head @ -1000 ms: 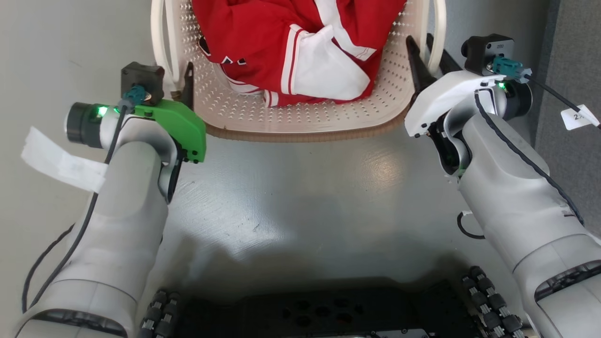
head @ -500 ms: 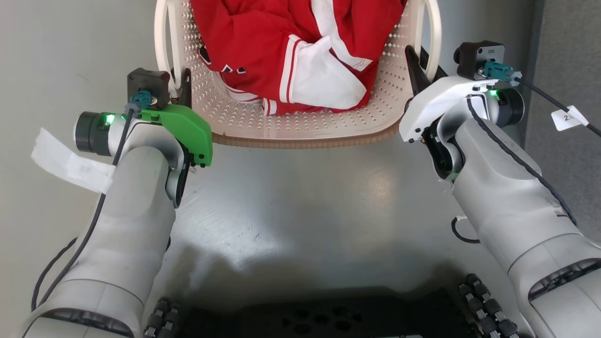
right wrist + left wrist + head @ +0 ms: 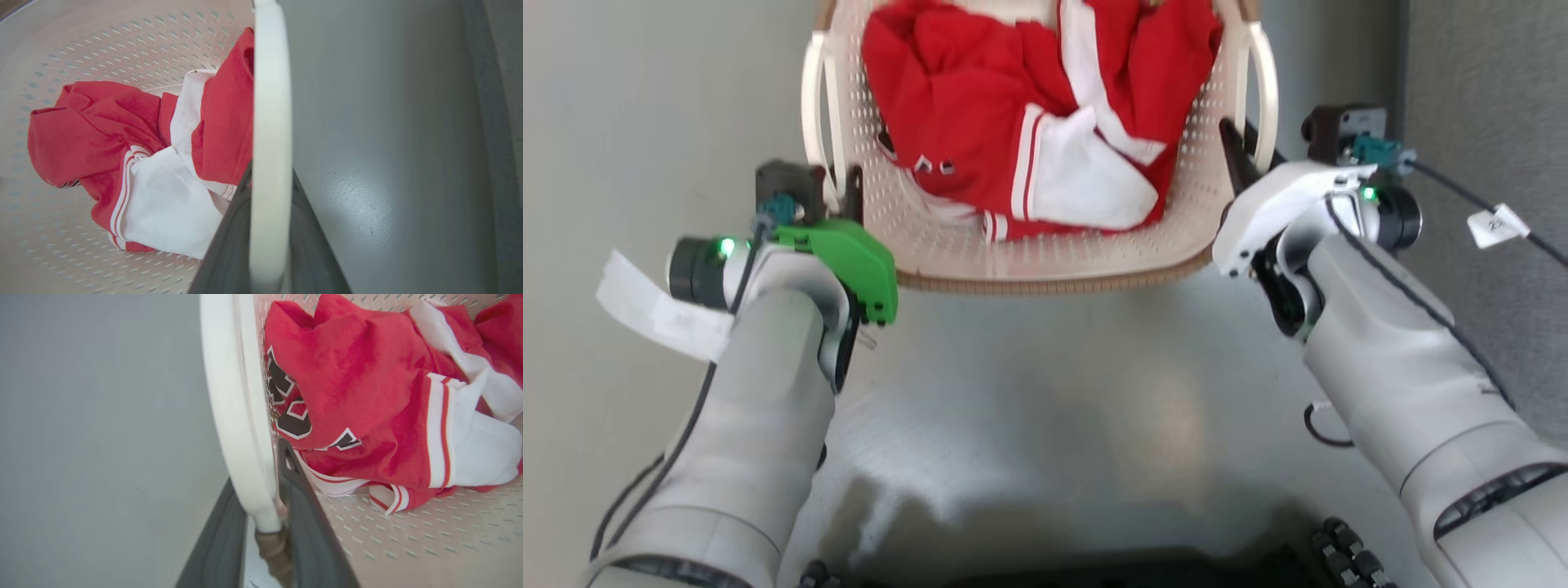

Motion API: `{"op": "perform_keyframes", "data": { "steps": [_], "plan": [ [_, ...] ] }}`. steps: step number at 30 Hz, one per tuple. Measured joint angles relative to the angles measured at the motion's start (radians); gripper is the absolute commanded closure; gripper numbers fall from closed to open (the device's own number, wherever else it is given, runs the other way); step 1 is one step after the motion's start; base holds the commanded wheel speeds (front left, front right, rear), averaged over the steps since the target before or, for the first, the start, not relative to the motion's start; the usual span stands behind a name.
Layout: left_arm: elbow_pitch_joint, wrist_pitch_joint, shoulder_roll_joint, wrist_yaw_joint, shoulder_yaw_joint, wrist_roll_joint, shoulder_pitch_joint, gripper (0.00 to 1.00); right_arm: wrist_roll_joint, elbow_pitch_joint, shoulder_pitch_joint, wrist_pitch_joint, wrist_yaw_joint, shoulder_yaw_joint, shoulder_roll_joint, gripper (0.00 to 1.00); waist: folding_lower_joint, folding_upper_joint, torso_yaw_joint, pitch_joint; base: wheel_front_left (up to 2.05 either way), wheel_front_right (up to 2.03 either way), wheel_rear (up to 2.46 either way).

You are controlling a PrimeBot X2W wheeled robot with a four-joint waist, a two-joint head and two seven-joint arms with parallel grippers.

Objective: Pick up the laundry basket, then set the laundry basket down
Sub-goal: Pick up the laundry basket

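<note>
Item: laundry basket [image 3: 1045,253], oval, cream-white, perforated plastic.
Rim: brown, woven-look [image 3: 1054,284].
Handles: two, white, one set at each side.
Contents: crumpled red-and-white clothing [image 3: 1013,139], lettered in black.
Pose: upright.
Position: held between left hand [image 3: 257,469] and right hand [image 3: 271,175], one handle clamped in each.
</note>
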Motion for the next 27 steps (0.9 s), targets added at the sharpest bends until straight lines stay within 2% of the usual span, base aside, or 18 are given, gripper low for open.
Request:
{"op": "perform_keyframes", "data": {
  "steps": [15, 27],
  "plan": [
    [0.074, 0.000, -0.011, -0.016, -0.044, -0.052, 0.149, 1.00, 0.066, 0.064, 0.151, 0.002, 0.030, 0.063, 0.016, 1.00, 0.0000, 0.0000, 0.000, -0.187, 0.00, 0.00, 0.00],
    [0.112, 0.026, -0.015, -0.041, -0.083, -0.089, 0.271, 1.00, 0.134, 0.081, 0.287, 0.058, 0.043, 0.120, 0.021, 1.00, 0.0000, 0.0000, -0.002, -0.340, 0.00, 0.00, 0.00]
  ]
}}
